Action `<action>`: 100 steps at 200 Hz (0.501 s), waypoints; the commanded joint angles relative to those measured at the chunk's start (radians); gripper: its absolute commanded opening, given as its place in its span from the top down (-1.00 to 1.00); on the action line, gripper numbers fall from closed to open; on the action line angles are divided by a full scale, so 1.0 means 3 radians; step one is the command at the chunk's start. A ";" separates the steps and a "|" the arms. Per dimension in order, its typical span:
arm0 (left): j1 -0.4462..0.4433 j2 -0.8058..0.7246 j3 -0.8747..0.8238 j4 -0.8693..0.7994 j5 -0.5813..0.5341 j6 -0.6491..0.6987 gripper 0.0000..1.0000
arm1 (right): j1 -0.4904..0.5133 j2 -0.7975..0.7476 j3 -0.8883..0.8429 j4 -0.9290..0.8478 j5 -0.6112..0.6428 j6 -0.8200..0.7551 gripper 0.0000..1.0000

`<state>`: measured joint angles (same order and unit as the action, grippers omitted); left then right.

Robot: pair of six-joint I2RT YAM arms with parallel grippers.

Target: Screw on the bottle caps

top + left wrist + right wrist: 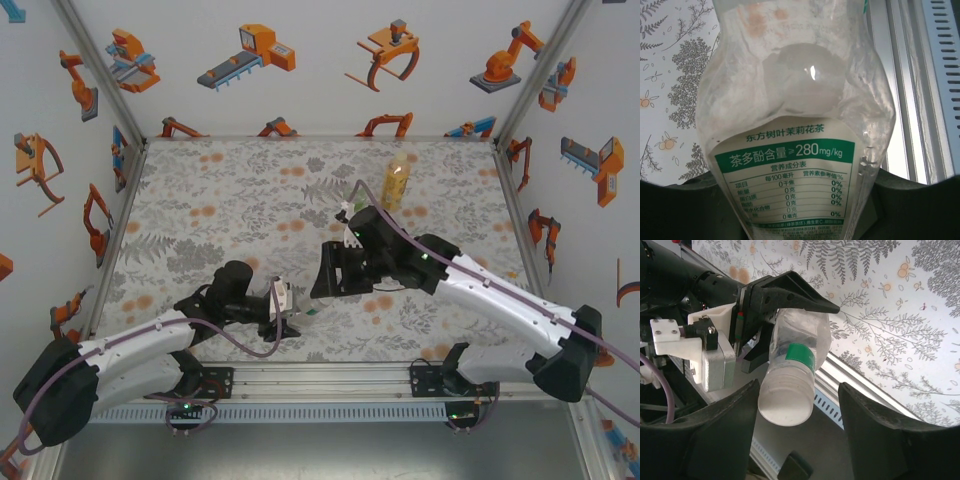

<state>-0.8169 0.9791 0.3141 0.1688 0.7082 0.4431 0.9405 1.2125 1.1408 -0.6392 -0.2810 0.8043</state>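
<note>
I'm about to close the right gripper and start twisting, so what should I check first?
1. Clear bottle clamped in the left gripper: ok.
2. Cap sitting on the bottle's neck: ok; how far it is threaded, cannot tell.
3. Right gripper open, with a finger on either side of the cap: ok.
4. Cap centred between those fingers: not ok, it sits nearer one finger.
5. Amber bottle away from both arms: ok, upright near the far edge.
</note>
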 commanded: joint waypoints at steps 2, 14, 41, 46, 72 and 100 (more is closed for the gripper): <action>-0.0012 -0.0020 0.0106 0.0084 0.0138 0.0078 1.00 | 0.0017 -0.0158 0.0124 -0.0109 0.0161 -0.0215 -0.26; -0.0012 -0.0012 0.0104 0.0086 0.0136 0.0078 1.00 | 0.0020 -0.0212 0.0154 -0.0134 0.0212 -0.0333 -0.29; -0.0012 0.0002 0.0108 0.0092 0.0140 0.0076 1.00 | 0.0020 -0.0313 0.0246 -0.0116 0.0246 -0.0677 -0.38; -0.0012 0.0003 0.0108 0.0092 0.0137 0.0073 1.00 | 0.0020 -0.0321 0.0263 -0.0110 0.0255 -0.0763 -0.39; -0.0012 0.0000 0.0112 0.0086 0.0140 0.0077 1.00 | 0.0020 -0.0377 0.0326 -0.0035 0.0223 -0.1364 -0.33; -0.0013 -0.0019 0.0108 0.0077 0.0138 0.0080 1.00 | 0.0020 -0.0616 0.0060 0.0358 -0.0068 -0.2383 -0.25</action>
<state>-0.8169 0.9794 0.3141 0.1722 0.7162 0.4431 0.9405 1.0943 1.2041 -0.6350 -0.2310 0.4133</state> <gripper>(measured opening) 0.530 0.639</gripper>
